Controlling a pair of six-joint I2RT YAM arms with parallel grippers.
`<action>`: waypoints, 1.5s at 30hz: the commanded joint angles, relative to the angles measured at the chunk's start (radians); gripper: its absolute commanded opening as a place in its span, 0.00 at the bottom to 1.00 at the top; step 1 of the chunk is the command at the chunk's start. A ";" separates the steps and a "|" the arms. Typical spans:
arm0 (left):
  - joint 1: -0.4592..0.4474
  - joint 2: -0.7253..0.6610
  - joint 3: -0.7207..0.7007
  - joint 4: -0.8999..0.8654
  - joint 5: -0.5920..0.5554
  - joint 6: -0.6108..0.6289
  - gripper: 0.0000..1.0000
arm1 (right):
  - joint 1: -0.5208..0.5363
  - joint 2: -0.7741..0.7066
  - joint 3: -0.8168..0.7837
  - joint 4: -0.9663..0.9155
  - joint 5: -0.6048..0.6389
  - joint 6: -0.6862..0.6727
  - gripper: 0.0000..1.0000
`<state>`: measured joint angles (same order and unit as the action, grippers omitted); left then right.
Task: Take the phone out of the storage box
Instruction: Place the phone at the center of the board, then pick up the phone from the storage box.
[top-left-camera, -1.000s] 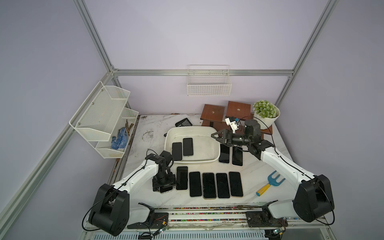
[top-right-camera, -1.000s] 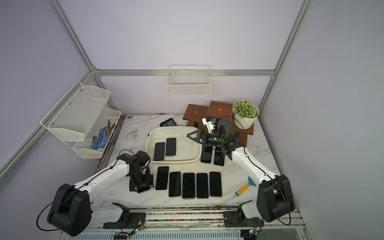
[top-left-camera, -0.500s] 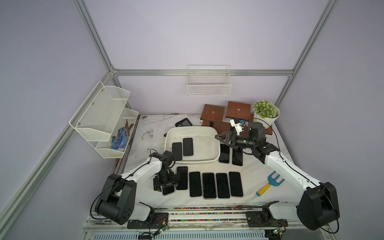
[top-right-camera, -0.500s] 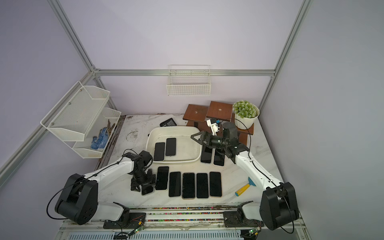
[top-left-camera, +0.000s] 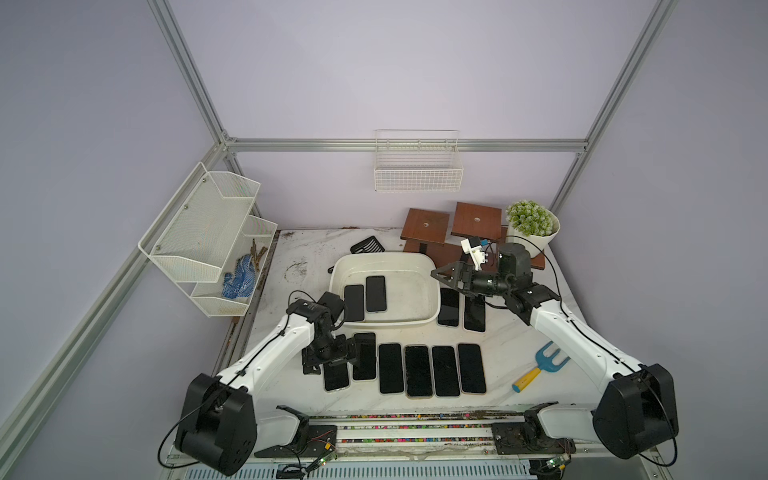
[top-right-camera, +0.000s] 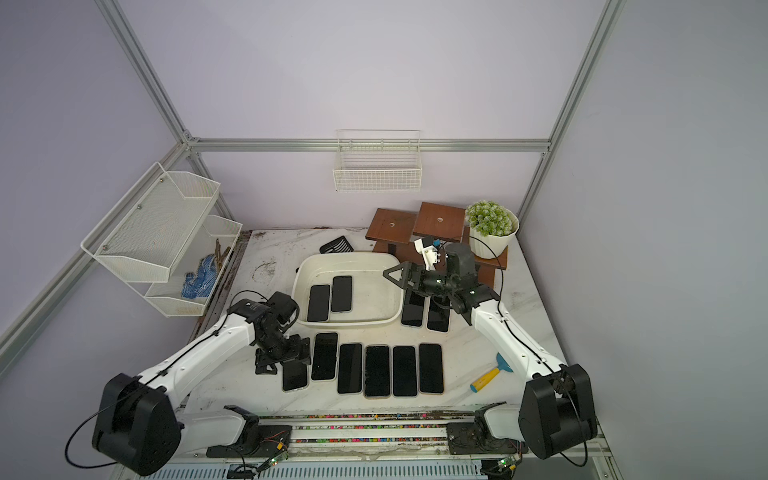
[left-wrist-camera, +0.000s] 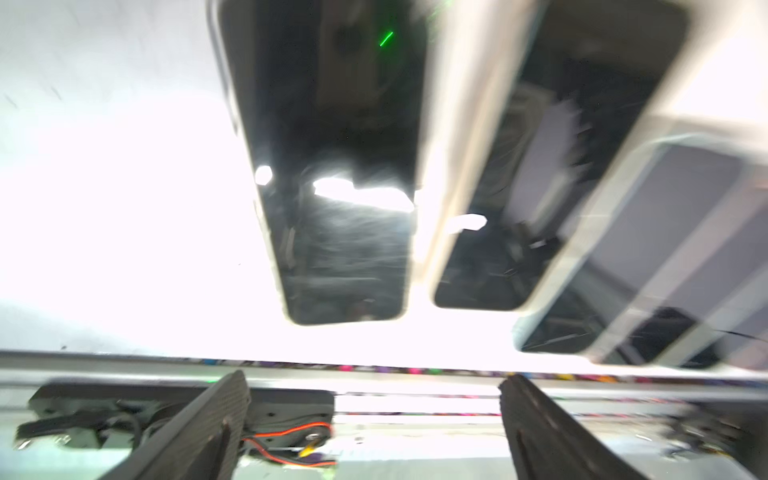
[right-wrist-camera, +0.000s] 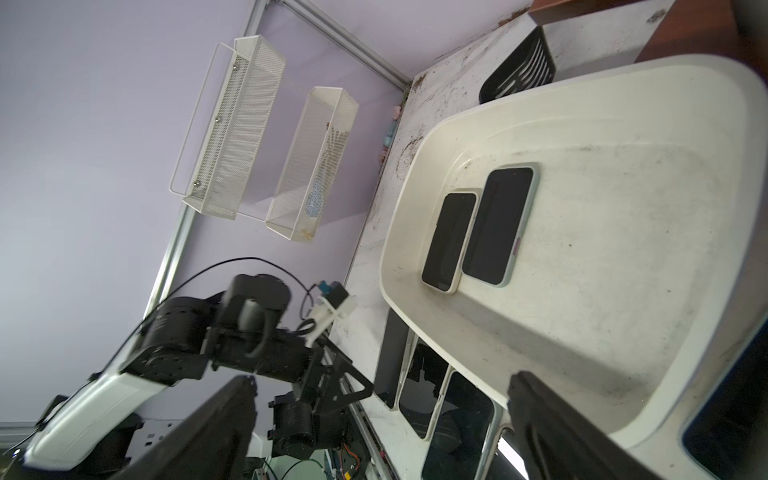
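Note:
The white storage box (top-left-camera: 386, 258) (top-right-camera: 345, 256) (right-wrist-camera: 519, 104) stands mid-table. Two dark phones lie side by side on its floor, one (top-left-camera: 354, 302) (right-wrist-camera: 449, 241) nearer the left wall and one (top-left-camera: 376, 293) (right-wrist-camera: 498, 226) beside it. My left gripper (top-left-camera: 330, 363) (top-right-camera: 282, 358) (left-wrist-camera: 374, 376) hangs open and empty just above a phone (top-left-camera: 336, 377) (left-wrist-camera: 332, 166) lying flat at the left end of the front row. My right gripper (top-left-camera: 440, 279) (top-right-camera: 392, 274) (right-wrist-camera: 380, 380) is open and empty, hovering over the box's right rim.
Several more phones (top-left-camera: 419, 371) lie in a row in front of the box, and two (top-left-camera: 461, 309) lie to its right. A blue and yellow garden fork (top-left-camera: 540, 365) lies at the front right. Wooden stands (top-left-camera: 426, 224), a potted plant (top-left-camera: 532, 226) and a black scoop (top-left-camera: 368, 246) stand behind.
The left gripper's jaws have spread wide, and the phone under them now lies free on the table. The right gripper has barely moved.

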<state>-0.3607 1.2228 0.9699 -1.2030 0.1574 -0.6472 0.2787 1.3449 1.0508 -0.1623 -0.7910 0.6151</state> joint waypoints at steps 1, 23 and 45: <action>0.002 -0.111 0.137 0.017 0.038 -0.027 1.00 | 0.009 0.032 0.088 -0.180 0.099 -0.126 1.00; 0.086 -0.087 0.271 0.176 -0.085 -0.027 1.00 | 0.368 0.700 0.870 -0.670 0.657 -0.193 1.00; 0.129 -0.219 0.175 0.152 -0.139 0.051 1.00 | 0.505 1.126 1.275 -0.806 0.885 -0.159 1.00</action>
<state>-0.2436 1.0168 1.1385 -1.0451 0.0341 -0.6373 0.7597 2.4420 2.3039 -0.9371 0.0402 0.4801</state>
